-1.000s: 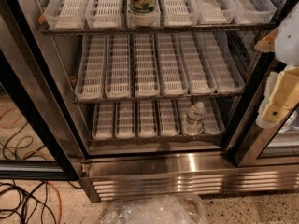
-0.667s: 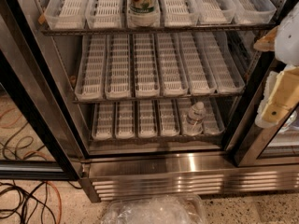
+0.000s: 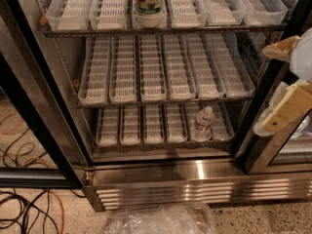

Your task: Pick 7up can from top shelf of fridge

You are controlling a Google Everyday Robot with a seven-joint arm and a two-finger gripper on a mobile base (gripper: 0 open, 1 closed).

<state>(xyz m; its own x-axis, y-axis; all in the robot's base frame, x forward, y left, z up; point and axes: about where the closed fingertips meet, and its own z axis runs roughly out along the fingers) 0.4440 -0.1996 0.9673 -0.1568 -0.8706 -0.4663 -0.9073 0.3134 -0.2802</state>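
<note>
The 7up can (image 3: 148,3) stands in a lane tray at the front of the top shelf (image 3: 78,13) of the fridge (image 3: 161,174); its top is cut off by the frame's upper edge. My gripper (image 3: 285,82) is at the right edge of the camera view, in front of the fridge's black door frame. It is well to the right of the can and lower, about level with the middle rack. Its two pale fingers (image 3: 287,112) stand apart with nothing between them.
A clear plastic water bottle (image 3: 202,123) stands on the bottom rack. The middle rack (image 3: 165,72) holds only lane trays. The open glass door (image 3: 29,130) is at the left. Cables (image 3: 29,208) lie on the floor, and crumpled clear plastic (image 3: 161,221) lies below the ribbed steel base.
</note>
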